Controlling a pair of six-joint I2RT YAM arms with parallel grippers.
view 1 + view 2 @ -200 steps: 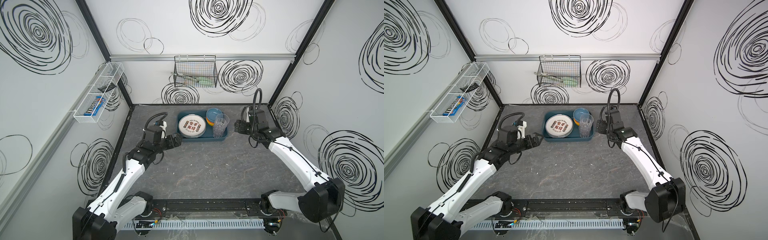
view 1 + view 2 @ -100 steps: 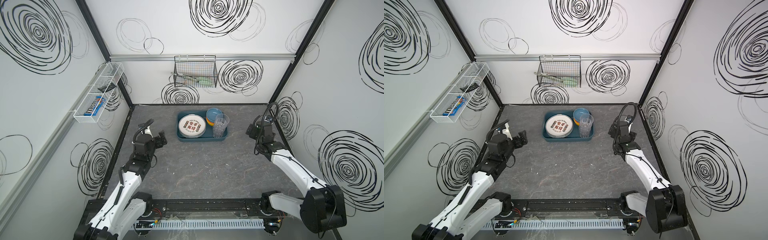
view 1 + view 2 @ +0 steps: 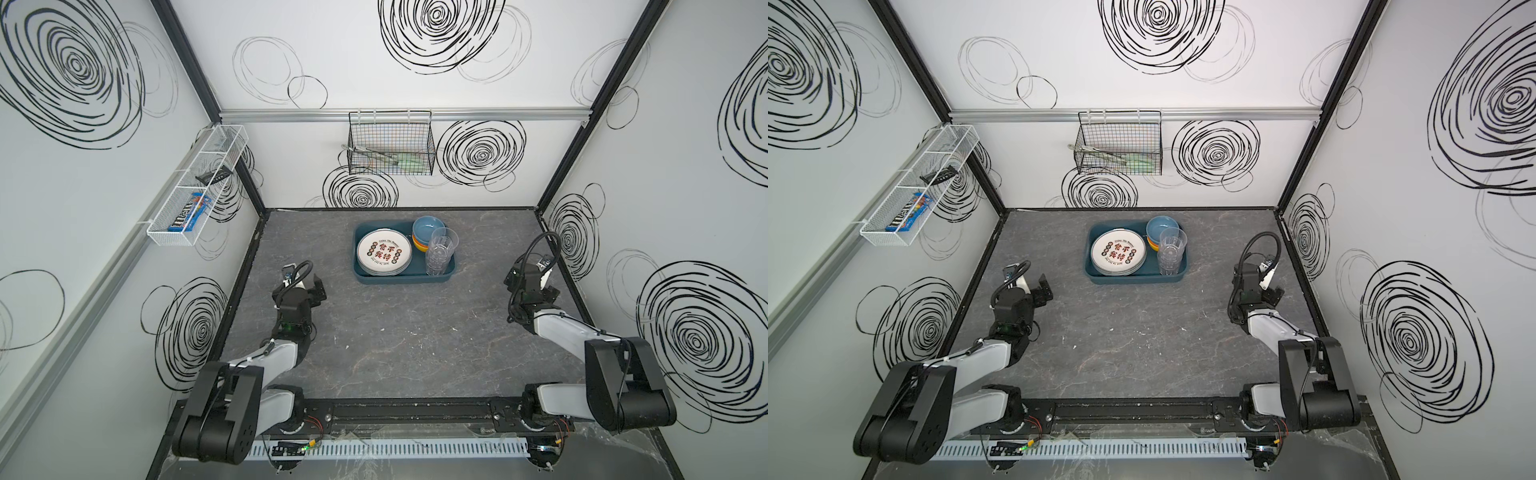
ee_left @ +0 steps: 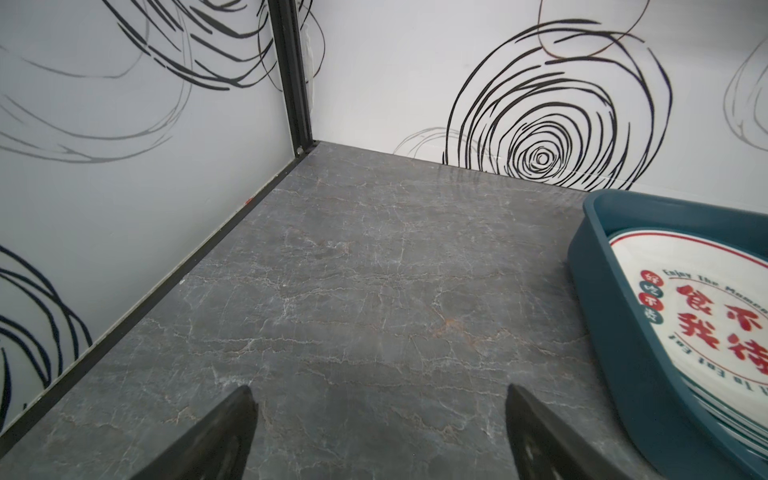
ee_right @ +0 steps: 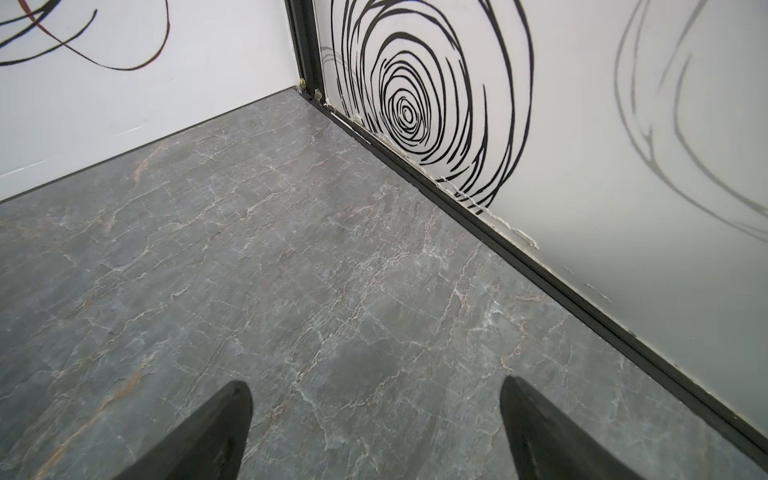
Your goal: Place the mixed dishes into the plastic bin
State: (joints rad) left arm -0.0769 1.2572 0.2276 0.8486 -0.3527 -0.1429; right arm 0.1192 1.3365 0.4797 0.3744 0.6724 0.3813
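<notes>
Jaws of the left gripper (image 4: 378, 390) spread wide, nothing held, over the tabletop (image 4: 353, 270); plastic bin (image 4: 602, 316) off to one side, apart. Jaws of the right gripper (image 5: 372, 382) likewise wide and empty, near the side wall (image 5: 623, 166), bin well apart. Inside the bin: plates (image 3: 384, 252), bowls (image 3: 428, 227), tumblers (image 3: 441, 249).

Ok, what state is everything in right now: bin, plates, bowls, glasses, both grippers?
Bin: flat on the table, loaded.
Plates: stacked flat in the bin, printed side up.
Bowls: nested in the bin's back corner, blue one on top.
Glasses: stacked upright in the bin, beside the plates.
Left gripper: open, empty, above bare table.
Right gripper: open, empty, above bare table.
</notes>
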